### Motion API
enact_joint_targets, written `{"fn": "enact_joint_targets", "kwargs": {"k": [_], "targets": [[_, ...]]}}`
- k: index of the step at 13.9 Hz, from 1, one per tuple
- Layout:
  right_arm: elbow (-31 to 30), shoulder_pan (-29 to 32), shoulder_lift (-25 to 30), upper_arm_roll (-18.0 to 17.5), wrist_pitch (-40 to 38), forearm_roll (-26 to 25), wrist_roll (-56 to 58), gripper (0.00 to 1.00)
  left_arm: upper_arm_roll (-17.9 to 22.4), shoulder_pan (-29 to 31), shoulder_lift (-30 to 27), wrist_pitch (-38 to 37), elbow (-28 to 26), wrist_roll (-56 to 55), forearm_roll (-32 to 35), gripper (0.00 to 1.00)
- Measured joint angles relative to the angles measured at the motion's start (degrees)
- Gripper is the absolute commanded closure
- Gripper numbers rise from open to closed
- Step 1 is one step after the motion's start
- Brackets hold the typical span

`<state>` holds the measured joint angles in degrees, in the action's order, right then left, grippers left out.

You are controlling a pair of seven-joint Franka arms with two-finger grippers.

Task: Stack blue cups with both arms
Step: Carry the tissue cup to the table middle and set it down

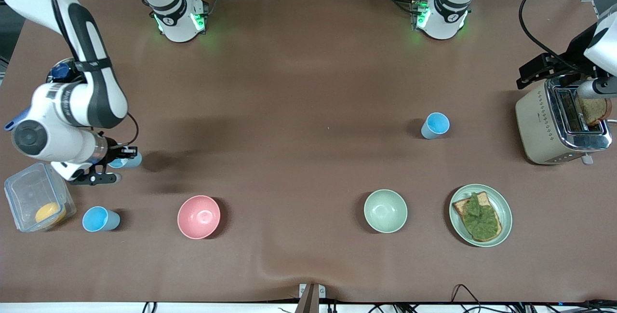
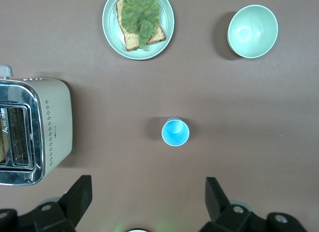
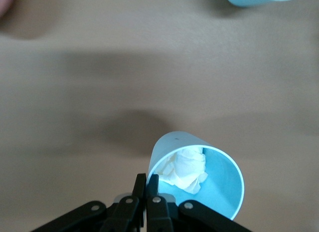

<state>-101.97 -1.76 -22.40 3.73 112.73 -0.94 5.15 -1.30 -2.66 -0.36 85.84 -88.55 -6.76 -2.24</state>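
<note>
- Right gripper [image 1: 115, 163]: you have it at the right arm's end of the table, its fingers pinched on the rim of one blue cup [image 3: 197, 179]. That held cup has crumpled white paper [image 3: 187, 169] inside it.
- Second blue cup [image 1: 100, 219]: you will find it upright on the table, nearer to the front camera than the held one, between the clear plastic container [image 1: 36, 202] and the pink bowl [image 1: 198, 217].
- Third blue cup [image 1: 435, 125]: it stands upright, alone, toward the left arm's end of the table, farther from the front camera than the pale green bowl [image 1: 385, 210].
- Left gripper [image 2: 149, 202]: your wrist view shows it high over that third cup, fingers spread wide and holding nothing.
- Also at the left arm's end: a toaster [image 1: 559, 125] with bread in its slot, and a plate [image 1: 503, 214] of toast topped with lettuce.
</note>
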Motion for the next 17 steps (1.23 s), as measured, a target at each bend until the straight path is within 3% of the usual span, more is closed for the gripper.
{"fn": "enact_joint_targets", "kwargs": {"k": [4, 8, 12, 17], "targets": [[9.9, -7.6, 0.7, -1.0, -10.0, 4.9, -5.5, 1.0, 0.0, 0.0, 0.0, 0.0, 0.0, 0.0, 0.0, 0.0], [12.2, -23.3, -1.1, -1.7, -5.7, 8.8, -22.6, 1.0, 0.0, 0.0, 0.0, 0.0, 0.0, 0.0, 0.0, 0.0], [16.9, -40.5, -11.8, -1.7, 7.8, 8.8, -40.6, 1.0, 0.0, 0.0, 0.0, 0.0, 0.0, 0.0, 0.0, 0.0], [26.6, -47.8, -22.7, -1.4, 10.3, 8.8, -44.6, 1.0, 0.1, 0.0, 0.0, 0.0, 0.0, 0.0, 0.0, 0.0]]}}
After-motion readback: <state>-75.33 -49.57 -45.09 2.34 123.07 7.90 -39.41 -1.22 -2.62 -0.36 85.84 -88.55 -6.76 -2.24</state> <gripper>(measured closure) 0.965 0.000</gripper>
